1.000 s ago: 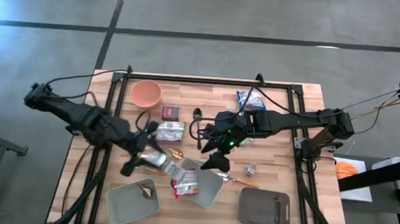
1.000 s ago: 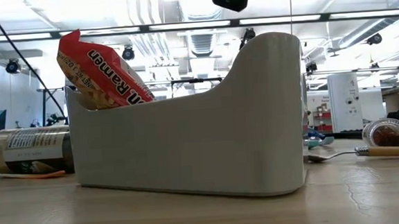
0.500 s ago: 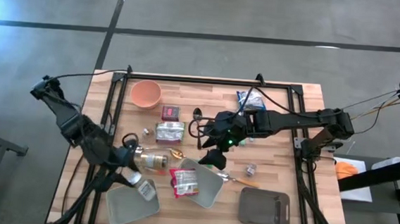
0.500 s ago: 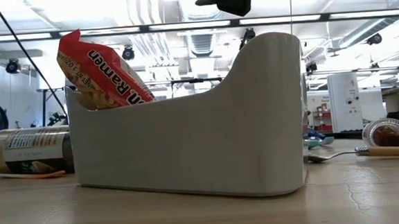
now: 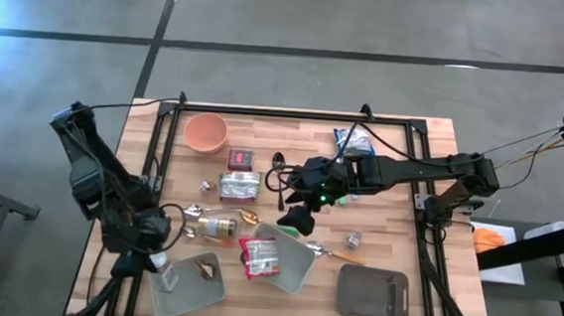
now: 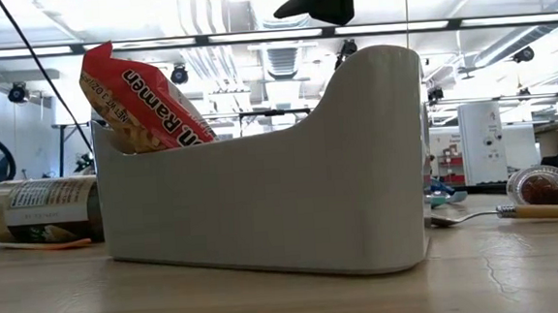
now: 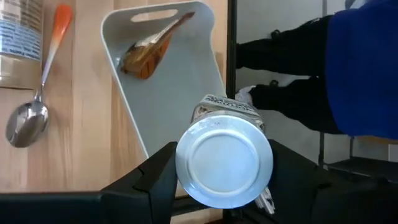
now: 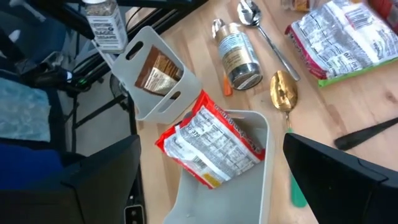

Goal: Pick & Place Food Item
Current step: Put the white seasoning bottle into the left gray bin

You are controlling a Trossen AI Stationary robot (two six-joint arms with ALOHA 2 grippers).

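Note:
My left gripper is shut on a clear seasoning jar with a silver lid, above the near-left grey tray. A brown packet lies in that tray. The far-off jar also shows in the right wrist view. A red ramen packet leans in the grey bin at the near middle; in the low view the ramen packet sticks out over the bin's wall. My right gripper hovers open above the bin's far side, holding nothing. My left gripper pinches the jar at its lid end between its two fingers, one on each side. The fingers slant down from the table's left. The lid faces back toward the wrist and the jar's body points away, lifted clear above the tray's near-left edge.
A can lies on its side beside two spoons. Farther back are a silver noodle pack, a red box and an orange bowl. A dark tray sits near right. A person in blue stands past the table's edge.
My left gripper has swung with the jar from beside the bin toward the table's left and near edges, sinking a little and rolling, and now hangs over the left tray. My right gripper has stayed above the bin and turned slightly.

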